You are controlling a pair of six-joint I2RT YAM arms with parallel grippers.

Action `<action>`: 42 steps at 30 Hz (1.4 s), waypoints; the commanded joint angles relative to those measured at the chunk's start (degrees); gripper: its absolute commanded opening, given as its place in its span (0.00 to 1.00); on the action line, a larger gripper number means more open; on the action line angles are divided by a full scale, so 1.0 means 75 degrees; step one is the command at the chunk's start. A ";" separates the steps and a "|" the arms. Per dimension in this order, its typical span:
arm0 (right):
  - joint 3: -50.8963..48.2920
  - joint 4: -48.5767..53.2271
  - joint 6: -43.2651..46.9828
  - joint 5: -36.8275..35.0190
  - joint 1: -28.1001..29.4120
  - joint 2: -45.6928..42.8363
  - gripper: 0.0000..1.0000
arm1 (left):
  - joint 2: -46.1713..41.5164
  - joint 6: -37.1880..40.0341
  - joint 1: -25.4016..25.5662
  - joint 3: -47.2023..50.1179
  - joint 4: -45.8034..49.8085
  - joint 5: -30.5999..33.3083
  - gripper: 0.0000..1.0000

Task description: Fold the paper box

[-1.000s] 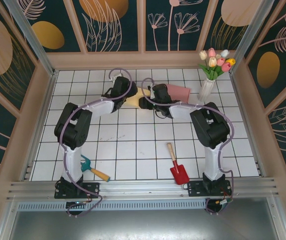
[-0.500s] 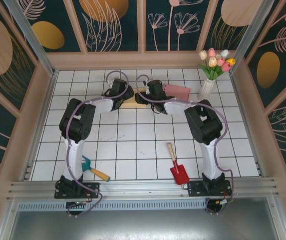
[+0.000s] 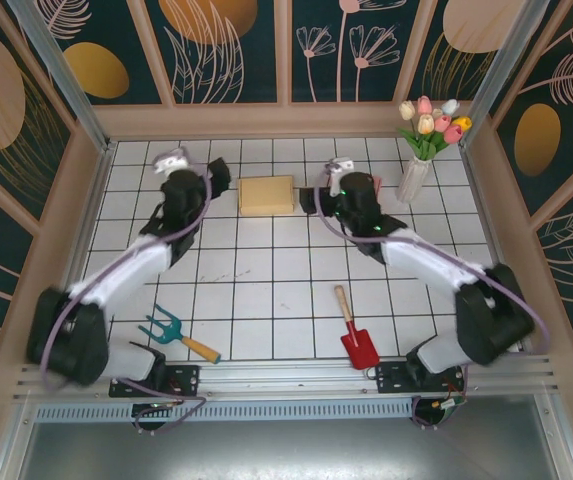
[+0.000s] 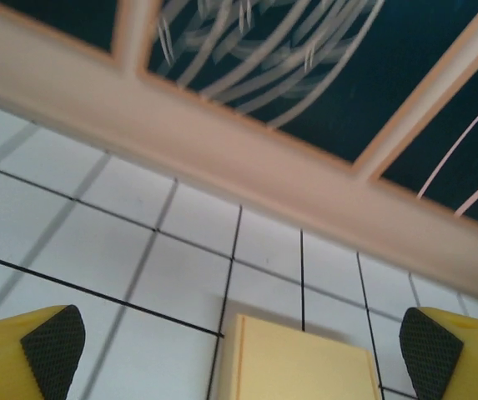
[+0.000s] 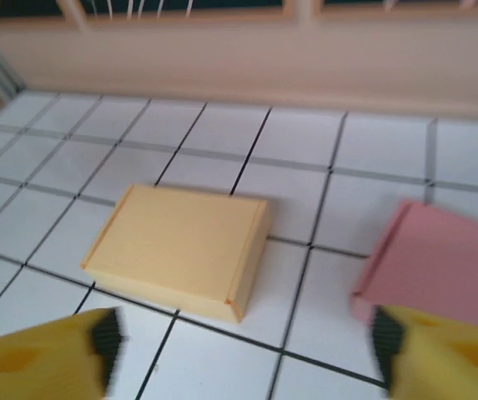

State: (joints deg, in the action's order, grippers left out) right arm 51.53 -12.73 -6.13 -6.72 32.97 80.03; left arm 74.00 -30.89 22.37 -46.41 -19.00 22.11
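The paper box [image 3: 266, 195] is tan and lies closed and flat on the white tiles near the back wall. My left gripper [image 3: 214, 175] hangs just left of it, open and empty. My right gripper [image 3: 314, 198] hangs just right of it, also open and empty. Neither touches the box. In the left wrist view the box [image 4: 301, 367] sits low between the yellow fingers of the gripper [image 4: 240, 346]. In the right wrist view the box [image 5: 176, 250] lies ahead of the wide-open gripper [image 5: 245, 342], its lid down.
A pink box [image 3: 368, 184] lies right of the right gripper, close to its right finger [image 5: 439, 258]. A vase of tulips [image 3: 413, 180] stands at the back right. A red shovel [image 3: 351, 330] and a teal rake [image 3: 171, 330] lie near the front.
Both grippers have drawn back from the box to either side and opened wide. The box, covered by them before, now lies free and closed.
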 commanded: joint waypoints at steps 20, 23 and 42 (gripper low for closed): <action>-0.5799 -0.4039 0.0161 -0.0347 -0.4335 -0.3526 0.99 | -0.3295 0.3282 -0.1284 0.6192 -0.5106 0.2047 0.99; -0.5978 -0.4706 0.0089 -0.0043 -0.4644 -0.2900 0.99 | -0.2042 0.3262 -0.1696 0.6116 -0.5939 0.1307 0.99; -0.6163 -0.7432 0.0349 0.0849 -0.4631 -0.1154 0.99 | 0.0088 0.3436 -0.2108 0.4927 -0.6491 -0.0144 0.99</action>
State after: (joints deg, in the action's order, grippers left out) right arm 5.08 -61.73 -2.79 -1.61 -1.52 69.78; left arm 73.95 -5.19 7.29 -8.29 -63.96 22.57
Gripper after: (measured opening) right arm 0.990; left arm 0.988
